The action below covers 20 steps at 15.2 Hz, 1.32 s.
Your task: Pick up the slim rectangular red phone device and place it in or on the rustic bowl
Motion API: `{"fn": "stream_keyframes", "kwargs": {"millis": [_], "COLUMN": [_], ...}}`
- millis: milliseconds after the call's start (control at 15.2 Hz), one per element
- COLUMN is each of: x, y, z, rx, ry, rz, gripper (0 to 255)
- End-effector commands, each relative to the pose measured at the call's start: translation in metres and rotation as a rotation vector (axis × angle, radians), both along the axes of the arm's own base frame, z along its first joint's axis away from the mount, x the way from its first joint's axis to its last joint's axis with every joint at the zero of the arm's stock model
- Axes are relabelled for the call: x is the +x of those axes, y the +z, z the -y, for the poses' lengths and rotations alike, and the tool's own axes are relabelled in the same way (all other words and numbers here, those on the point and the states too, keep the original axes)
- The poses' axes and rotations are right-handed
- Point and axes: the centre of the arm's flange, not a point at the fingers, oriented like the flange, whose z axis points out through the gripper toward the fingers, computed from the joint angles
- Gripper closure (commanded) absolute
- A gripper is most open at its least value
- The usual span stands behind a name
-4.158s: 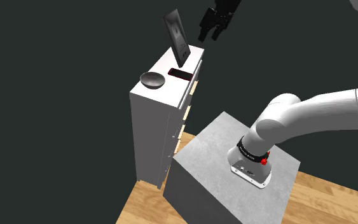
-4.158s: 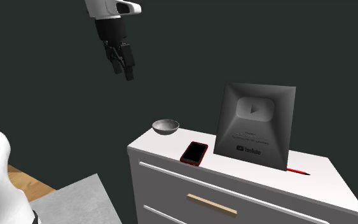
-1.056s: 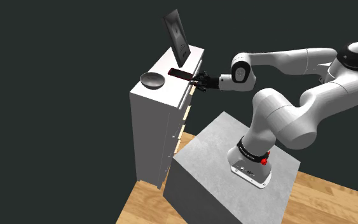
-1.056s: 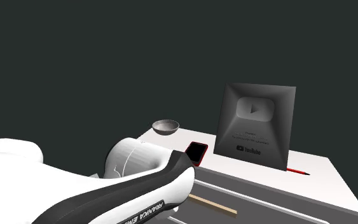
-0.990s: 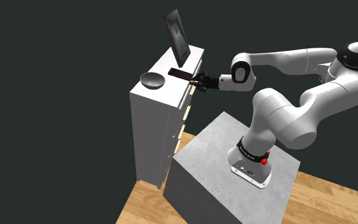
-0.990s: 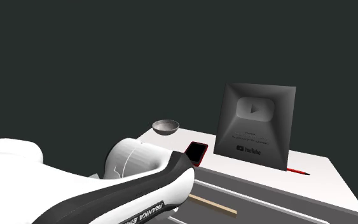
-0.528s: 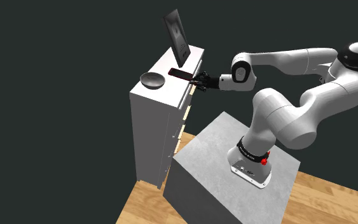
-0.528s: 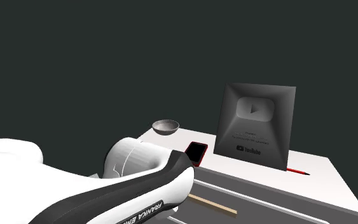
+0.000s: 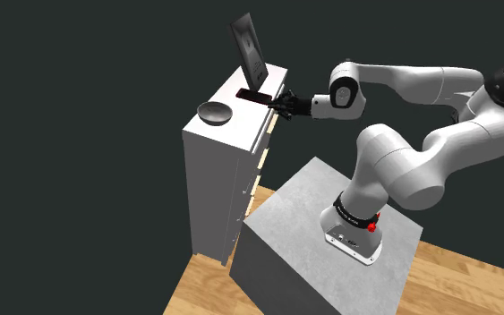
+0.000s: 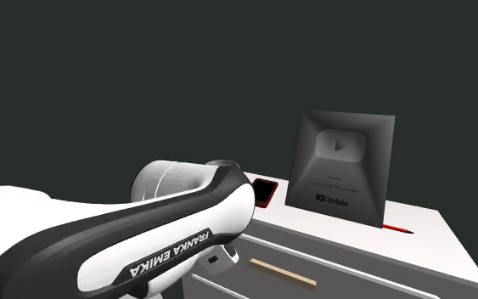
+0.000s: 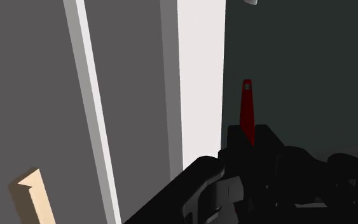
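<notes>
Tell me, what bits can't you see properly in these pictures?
- The bowl: in the second exterior view the white arm covers almost all of it.
- The red phone: in that same view the arm hides its near end. The wrist view shows it edge-on, so its screen can't be seen.
- The plaque: its small lettering is too tiny to read.
- The red pen: the plaque hides most of it.

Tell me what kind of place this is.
Likely a room in a home, perhaps a bedroom or study: a white chest of drawers with pale wooden handles, a framed play-button plaque standing on it, and a wood plank floor. The dark backdrop tells nothing more.
</notes>
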Motion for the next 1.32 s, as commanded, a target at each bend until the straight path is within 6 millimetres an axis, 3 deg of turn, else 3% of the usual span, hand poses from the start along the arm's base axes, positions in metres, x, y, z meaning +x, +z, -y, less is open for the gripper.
{"fn": "stream_keyframes", "kwargs": {"millis": [0, 924, 1254], "x": [0.0, 0.0, 0.004], "y": [0.011, 0.081, 0.082], "z": [0.001, 0.001, -0.065], "rx": [0.0, 0.0, 0.0], "ry": [-0.001, -0.001, -0.001], "rz": [0.001, 0.001, 0.001], "gripper": [255, 255, 255]}}
